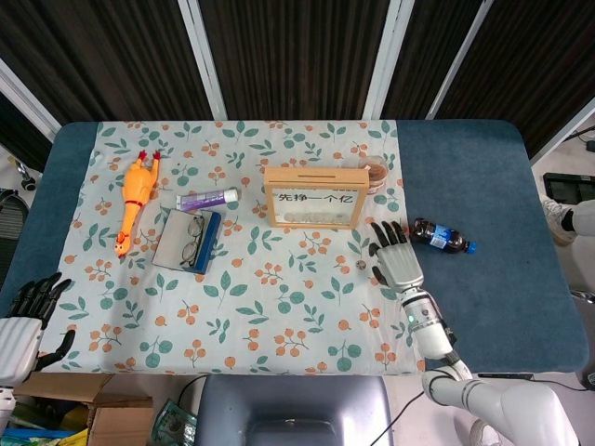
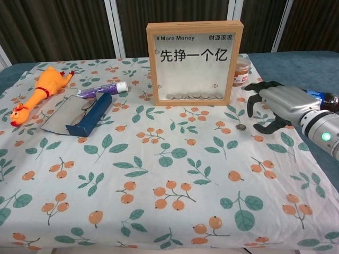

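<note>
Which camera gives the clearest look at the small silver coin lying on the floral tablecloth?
The chest view: the small silver coin lies clear on the cloth, just left of the right hand. The head view shows it only as a tiny dot.

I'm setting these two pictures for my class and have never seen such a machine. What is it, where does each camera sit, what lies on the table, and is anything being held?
It is a robot with two arms, each ending in a robot hand. One picture looks down from its head, the other forward from its chest. The right hand hovers open, holding nothing, beside a small coin on the flowered cloth. The left hand waits open at the table's edge. Also there: a framed coin box, a soda bottle, a rubber chicken, a purple tube, glasses on their case and a small jar.
</note>
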